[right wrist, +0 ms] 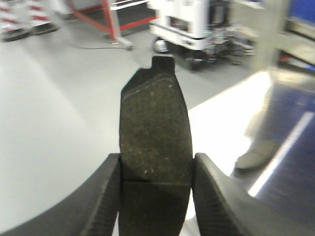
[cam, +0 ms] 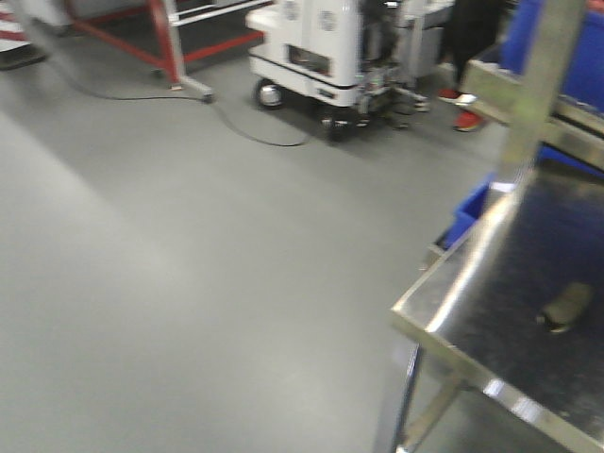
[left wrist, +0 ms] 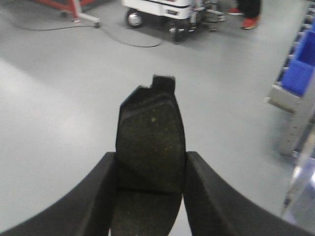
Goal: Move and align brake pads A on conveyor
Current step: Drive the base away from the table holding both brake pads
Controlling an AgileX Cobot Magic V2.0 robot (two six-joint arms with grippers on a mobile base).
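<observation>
We hold the first brake pad [left wrist: 150, 132] pinched in the left gripper [left wrist: 150, 167] and the second brake pad [right wrist: 155, 128] pinched in the right gripper [right wrist: 156, 169], both raised over the grey floor [cam: 189, 283]; a blurred third pad [cam: 566, 307] lies on the shiny steel counter [cam: 491, 330] to our right
</observation>
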